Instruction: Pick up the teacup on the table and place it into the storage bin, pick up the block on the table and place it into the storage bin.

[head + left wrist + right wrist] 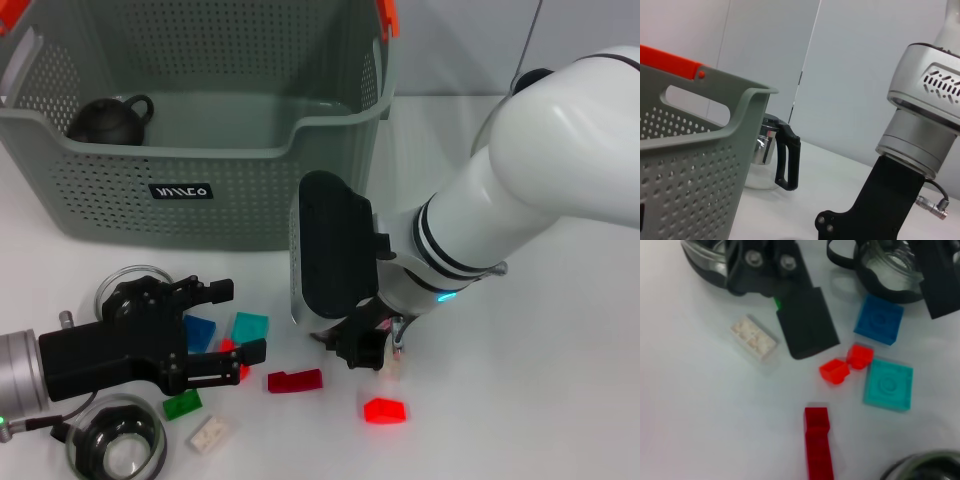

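Note:
The storage bin [200, 190] stands at the back of the table, with a black teapot [108, 120] inside at its left. Two glass teacups [135, 283] [115, 447] sit at the front left, beside my left arm. My left gripper [238, 320] is open and low over the table. Its fingers [807, 325] lie on either side of a blue block [200, 331], a teal block [250, 326] and small red pieces [845, 365]. My right gripper [365, 350] hangs just above the table, between a dark red block [295, 381] and a bright red block [384, 411].
A green block [182, 404] and a white block [208, 435] lie under the left gripper's side. In the left wrist view a glass jug with a black handle [785, 160] stands behind the bin's corner [715, 150]. The right arm reaches in from the right.

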Available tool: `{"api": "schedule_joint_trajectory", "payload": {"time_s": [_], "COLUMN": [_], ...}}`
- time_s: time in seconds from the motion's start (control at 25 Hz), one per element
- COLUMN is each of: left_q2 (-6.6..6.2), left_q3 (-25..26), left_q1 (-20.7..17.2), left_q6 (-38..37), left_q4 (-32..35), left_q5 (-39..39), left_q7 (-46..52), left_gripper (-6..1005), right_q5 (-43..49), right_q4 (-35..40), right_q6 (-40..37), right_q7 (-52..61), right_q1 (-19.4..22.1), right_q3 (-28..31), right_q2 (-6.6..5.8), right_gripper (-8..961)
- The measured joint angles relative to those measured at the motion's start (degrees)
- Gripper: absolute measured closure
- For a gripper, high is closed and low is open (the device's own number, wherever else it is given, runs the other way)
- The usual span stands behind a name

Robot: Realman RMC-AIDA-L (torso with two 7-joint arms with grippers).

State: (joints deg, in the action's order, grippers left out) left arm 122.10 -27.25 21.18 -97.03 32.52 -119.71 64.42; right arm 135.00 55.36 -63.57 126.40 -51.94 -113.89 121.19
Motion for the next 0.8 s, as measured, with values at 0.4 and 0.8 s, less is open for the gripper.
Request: {"api": "schedule_joint_trajectory", "payload": {"time_s": [0.4, 0.8], "left_q2": [-0.03, -0.02], "left_q3": [0.1, 1.4], "left_q1": [-0.1, -0.3], "left_q6": [-0.1, -0.7], "left_q4": [0.1, 0.2], "left_q5": [0.0, 0.0], "left_q7": [0.0, 0.1], "left_gripper": [147, 149], "right_q5": [-0.1, 1.3], "right_q4": [4.0, 26.0], "right_q6": [-2.5, -20.2], "right_q7": [0.4, 0.7], "right_q1": [1.6, 13.4], "right_q3": [1.2, 15.3], "right_q2": [-0.56, -0.99], "right_gripper": [896, 896]}}
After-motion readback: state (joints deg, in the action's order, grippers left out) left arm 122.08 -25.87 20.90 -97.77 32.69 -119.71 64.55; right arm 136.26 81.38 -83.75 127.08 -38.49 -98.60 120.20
